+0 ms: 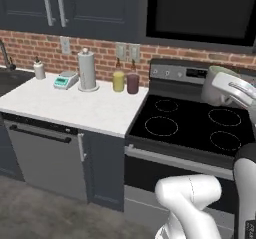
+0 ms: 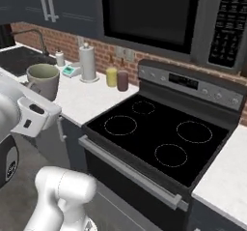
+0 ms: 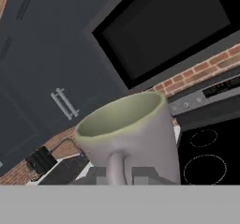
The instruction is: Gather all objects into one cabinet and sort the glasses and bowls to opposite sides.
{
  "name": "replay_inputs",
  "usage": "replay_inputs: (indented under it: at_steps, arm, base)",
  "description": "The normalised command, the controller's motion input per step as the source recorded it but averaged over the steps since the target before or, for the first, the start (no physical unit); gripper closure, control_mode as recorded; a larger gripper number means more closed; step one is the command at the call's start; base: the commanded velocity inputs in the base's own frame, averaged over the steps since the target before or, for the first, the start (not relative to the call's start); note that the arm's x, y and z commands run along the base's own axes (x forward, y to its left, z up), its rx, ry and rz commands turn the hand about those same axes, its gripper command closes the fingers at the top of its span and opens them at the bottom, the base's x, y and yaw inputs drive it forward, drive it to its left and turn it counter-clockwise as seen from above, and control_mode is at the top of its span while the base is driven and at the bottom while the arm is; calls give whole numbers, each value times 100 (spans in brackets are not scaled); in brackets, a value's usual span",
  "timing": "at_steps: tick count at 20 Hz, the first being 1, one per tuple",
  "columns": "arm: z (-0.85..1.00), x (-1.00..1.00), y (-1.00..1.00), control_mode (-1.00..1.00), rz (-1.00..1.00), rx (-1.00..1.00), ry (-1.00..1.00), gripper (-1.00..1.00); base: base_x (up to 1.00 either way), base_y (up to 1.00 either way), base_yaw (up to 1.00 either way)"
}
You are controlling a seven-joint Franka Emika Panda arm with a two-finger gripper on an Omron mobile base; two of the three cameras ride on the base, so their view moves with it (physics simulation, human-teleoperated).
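Note:
My gripper [image 1: 231, 92] is shut on a pale grey mug [image 1: 216, 82] with a greenish inside, held upright in the air in front of the counter and stove. From the other side the mug [image 2: 43, 79] sits just above the gripper [image 2: 34, 110]. In the hand view the mug [image 3: 133, 131] looms close, its handle facing the camera and the gripper [image 3: 123, 175] at its base. The dark wall cabinet [image 1: 90, 5] with silver bar handles hangs above the counter, doors shut; the cabinet [image 3: 56, 78] lies behind the mug. The bowls are out of view.
A black stove [image 1: 187, 123] stands beside a white counter [image 1: 65, 108]. On the counter are a paper towel roll [image 1: 87, 70], a yellow jar [image 1: 118, 81], a maroon jar [image 1: 132, 83], a small scale [image 1: 66, 80] and a soap bottle [image 1: 39, 69]. A microwave [image 2: 159, 12] hangs above the stove.

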Motion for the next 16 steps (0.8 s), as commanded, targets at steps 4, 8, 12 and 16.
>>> replay_inputs:
  at_steps: [4,8,12,16]
  arm:
    - [0,0,0,100,0,0,0,100]
    - [0,0,0,100,0,0,0,100]
    - [0,0,0,100,0,0,0,100]
    - [0,0,0,100,0,0,0,100]
  base:
    - [0,100,55]
    - [0,100,53]
    - [-8,100,42]
    - [24,100,36]
